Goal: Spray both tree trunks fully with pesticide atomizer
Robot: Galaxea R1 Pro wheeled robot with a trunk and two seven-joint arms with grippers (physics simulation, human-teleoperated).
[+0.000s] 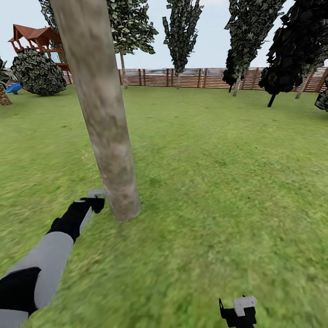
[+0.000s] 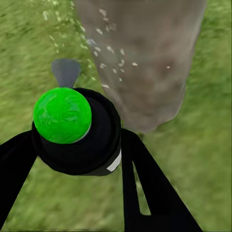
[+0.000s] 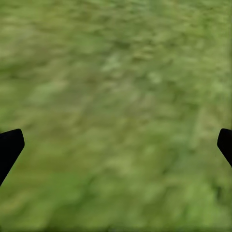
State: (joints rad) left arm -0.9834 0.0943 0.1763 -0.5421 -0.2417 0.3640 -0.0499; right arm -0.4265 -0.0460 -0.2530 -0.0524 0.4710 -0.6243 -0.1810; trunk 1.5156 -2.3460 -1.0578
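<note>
The left gripper reaches forward low over the grass, just beside the base of a thick grey-brown tree trunk that rises near the left of the head view. In the left wrist view its two black fingers are clamped on the pesticide atomizer, a dark round body with a bright green cap and a grey nozzle pointing at the trunk's foot. Pale specks hang between the nozzle and the bark and dot the bark itself.

The right gripper sits low at the near edge, right of centre, well apart from the trunk. In the right wrist view its black fingertips stand wide apart at the two edges, with blurred lawn between them.

Nothing stands between the atomizer and the trunk. Far off, a brown slat fence closes the lawn. Before it stand a second bare-trunked tree, a slim dark-leaved tree at centre, and darker trees to the right. At far left are a round bush, a red-roofed play structure, something blue and a scaly orange-brown trunk.
</note>
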